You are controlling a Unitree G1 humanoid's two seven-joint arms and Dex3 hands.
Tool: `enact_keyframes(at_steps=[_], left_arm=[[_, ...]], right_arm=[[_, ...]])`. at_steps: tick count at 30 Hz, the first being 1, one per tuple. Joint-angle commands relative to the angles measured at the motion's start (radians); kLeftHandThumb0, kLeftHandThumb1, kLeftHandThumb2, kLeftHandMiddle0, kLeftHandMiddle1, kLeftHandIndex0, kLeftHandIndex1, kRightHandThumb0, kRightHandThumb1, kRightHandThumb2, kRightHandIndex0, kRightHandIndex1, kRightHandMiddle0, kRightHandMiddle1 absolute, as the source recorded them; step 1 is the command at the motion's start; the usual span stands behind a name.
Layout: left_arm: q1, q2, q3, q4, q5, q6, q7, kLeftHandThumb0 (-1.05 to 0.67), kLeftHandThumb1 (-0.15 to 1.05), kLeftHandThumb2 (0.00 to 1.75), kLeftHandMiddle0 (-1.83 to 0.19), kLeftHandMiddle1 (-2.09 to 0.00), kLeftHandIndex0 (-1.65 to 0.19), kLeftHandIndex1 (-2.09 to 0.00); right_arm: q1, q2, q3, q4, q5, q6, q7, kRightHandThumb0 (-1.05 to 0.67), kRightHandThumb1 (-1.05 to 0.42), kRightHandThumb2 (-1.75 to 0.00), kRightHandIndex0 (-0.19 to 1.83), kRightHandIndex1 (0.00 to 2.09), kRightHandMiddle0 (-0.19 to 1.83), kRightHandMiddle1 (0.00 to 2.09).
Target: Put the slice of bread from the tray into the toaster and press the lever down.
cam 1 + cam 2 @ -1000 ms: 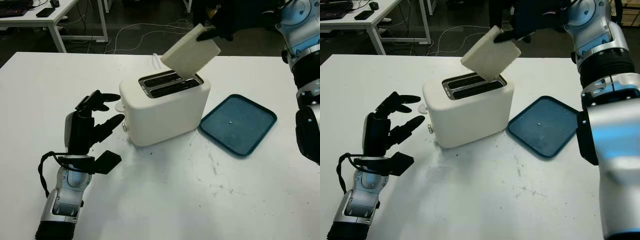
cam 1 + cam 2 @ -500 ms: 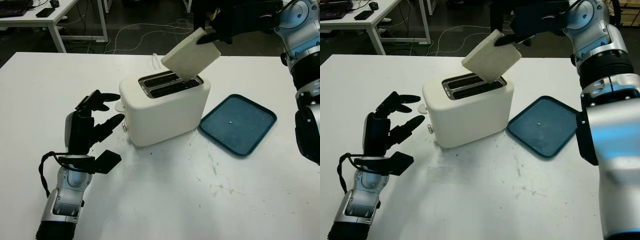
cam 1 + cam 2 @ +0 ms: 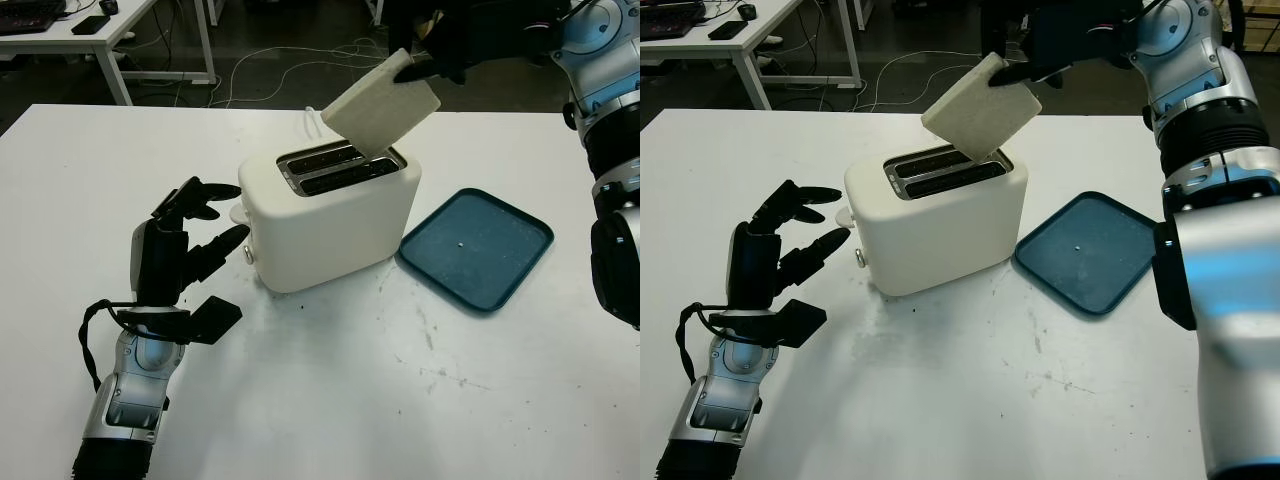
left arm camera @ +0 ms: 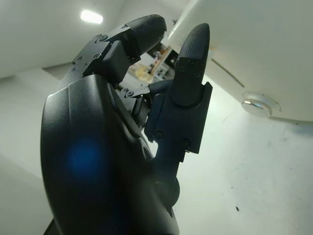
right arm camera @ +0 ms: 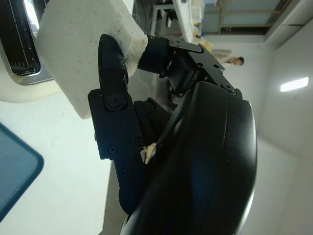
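So the slice of bread (image 3: pixel 382 107) is a pale, thick, squarish slab with a slightly rough spongy face, tilted with its low corner just over the far slot of the toaster (image 3: pixel 330 218) and not dropped in. The right hand (image 3: pixel 1065 45) has it pinched by the upper far corner, black fingers (image 5: pixel 113 78) clamped around the edge. The toaster's a smooth, rounded cream-white box with two dark metal-rimmed slots on top and a small round silver knob (image 4: pixel 259 105) on its left end. The left hand (image 3: pixel 178 258) is open and holding nothing, held up above the white tabletop (image 3: pixel 330 400) just left of the toaster, fingertips close to that end. To the right of the toaster is the dark teal tray (image 3: pixel 478 247), flat, rounded corners, a bit speckled. The tabletop is scuffed with small dark marks. Beyond it there's another white table (image 3: pixel 105 35) and loose cables on the floor.
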Motion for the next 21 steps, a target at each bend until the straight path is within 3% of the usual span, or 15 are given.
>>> enact_keyframes(at_steps=[1,10,21], left_arm=[[-0.009,0.006,0.006,-0.001,-0.01,-0.003,0.0,-0.37,0.91,0.01,-0.46,-1.37,-0.46,-0.92],[-0.002,0.011,0.008,-0.015,-0.001,0.01,-0.007,-0.38,0.92,0.01,-0.46,-1.36,-0.45,-0.92],[0.001,0.014,0.006,-0.022,0.003,0.011,-0.007,-0.37,0.91,0.01,-0.47,-1.35,-0.46,-0.91]], right_arm=[[0.013,0.001,-0.021,-0.019,0.046,-0.014,0.05,-0.44,-0.92,-0.28,1.06,1.75,0.85,1.75],[0.069,-0.011,-0.035,-0.098,0.095,-0.016,0.134,-0.43,-0.92,-0.29,1.04,1.75,0.8,1.75],[0.081,0.01,-0.01,-0.062,0.085,0.005,0.15,-0.49,-0.92,-0.34,1.02,1.75,0.79,1.75]])
